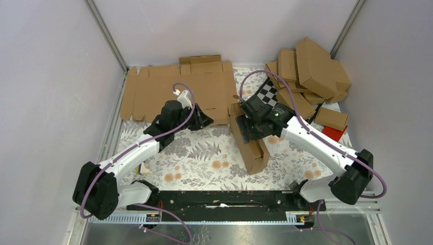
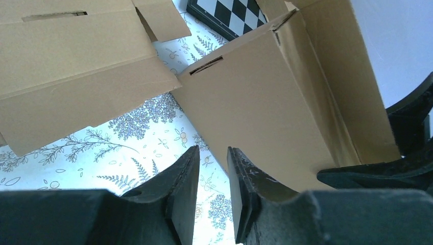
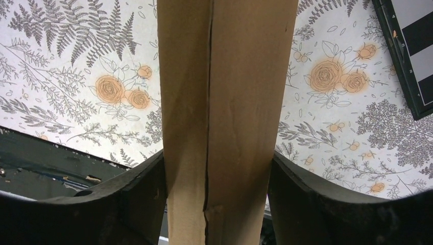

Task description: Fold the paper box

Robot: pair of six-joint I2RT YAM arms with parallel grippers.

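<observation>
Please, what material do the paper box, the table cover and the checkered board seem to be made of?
The paper box: plain brown cardboard, matte and unprinted; folded creases, raw cut edges and a die-cut slot show. The table cover: probably printed cloth or vinyl, with a fern and flower pattern; which one is unclear. The checkered board: flat, apparently rigid panel, black-and-white print, dark rim; material uncertain.

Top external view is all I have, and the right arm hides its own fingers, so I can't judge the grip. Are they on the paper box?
Observer: Yes. The right wrist view shows the right gripper closed on the paper box, pressing against both its sides.
Operator: Is the left one holding anything?
Observer: No. In the left wrist view the left gripper has a narrow gap with nothing in it.
</observation>
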